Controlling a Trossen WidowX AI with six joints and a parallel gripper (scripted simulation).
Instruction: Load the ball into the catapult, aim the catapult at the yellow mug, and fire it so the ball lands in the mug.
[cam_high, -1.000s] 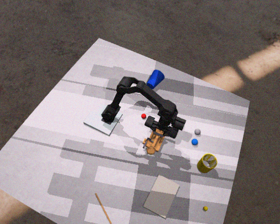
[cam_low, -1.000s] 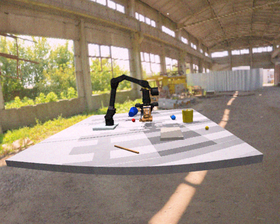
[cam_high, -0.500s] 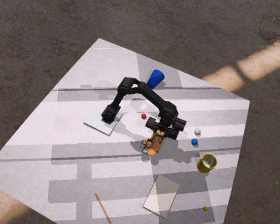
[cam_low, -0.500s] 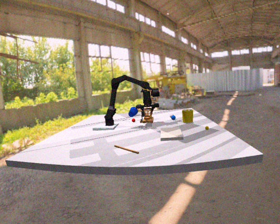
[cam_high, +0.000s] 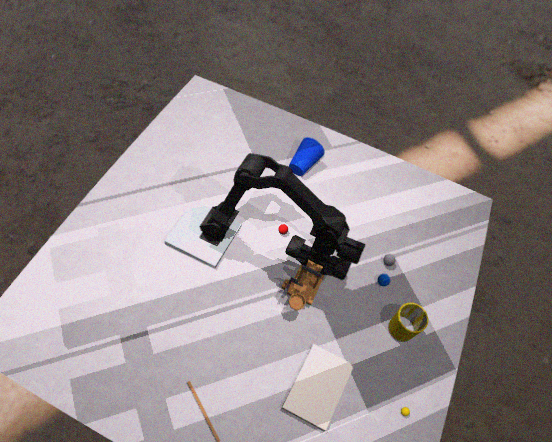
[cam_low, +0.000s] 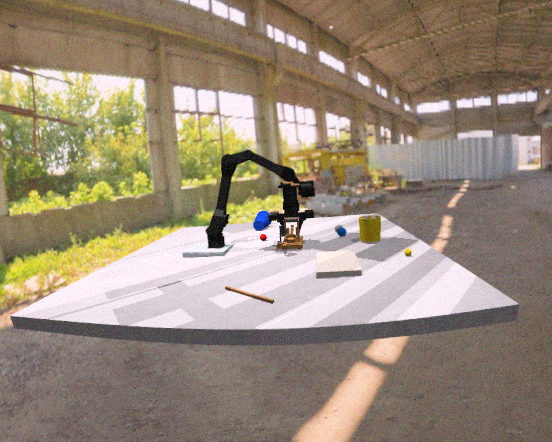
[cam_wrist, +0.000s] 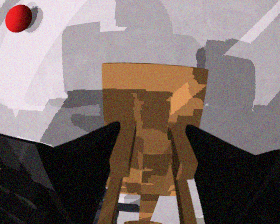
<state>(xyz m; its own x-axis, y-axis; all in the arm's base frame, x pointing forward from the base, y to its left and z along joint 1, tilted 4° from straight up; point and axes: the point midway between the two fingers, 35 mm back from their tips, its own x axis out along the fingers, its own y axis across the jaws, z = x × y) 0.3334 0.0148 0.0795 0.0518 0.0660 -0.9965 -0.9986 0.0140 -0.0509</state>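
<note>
The claw (cam_high: 324, 264) (cam_low: 291, 216) (cam_wrist: 153, 130) is pinched on the wooden catapult (cam_high: 308, 287) (cam_low: 290, 244) (cam_wrist: 154, 75), one black finger against each side of its paired uprights. From where I stand the catapult looks to be down on the table (cam_high: 240, 320) (cam_low: 165, 300) (cam_wrist: 75, 50), though I can't swear its base is flat against the top. Its round cup end, seen from above, points away from the arm, and I can't make out a ball in it. The black arm (cam_high: 305, 196) (cam_low: 260, 161) arches up and over from a pale plate (cam_high: 216, 260) (cam_low: 192, 254), reaching down onto the catapult from above. Near the claw, on the side toward that plate, sits a small red ball (cam_high: 283, 229) (cam_low: 263, 237) (cam_wrist: 18, 18). Off the other way a gray ball (cam_high: 389, 260) and a blue ball (cam_high: 384, 280) (cam_low: 341, 231) lie close beside each other, and just past them the yellow mug (cam_high: 401, 327) (cam_low: 370, 230) stands upright, mouth up, well apart from the catapult. A cream slab (cam_high: 320, 385) (cam_low: 338, 261) lies flat between the catapult and the near side, with a tiny yellow ball (cam_high: 405, 411) (cam_low: 408, 252) well off to its right. Farther out, a blue cup (cam_high: 307, 156) (cam_low: 261, 220) lies tipped on its side behind the arm, and a thin wooden stick (cam_high: 202, 410) (cam_low: 249, 294) rests toward the near edge.
</note>
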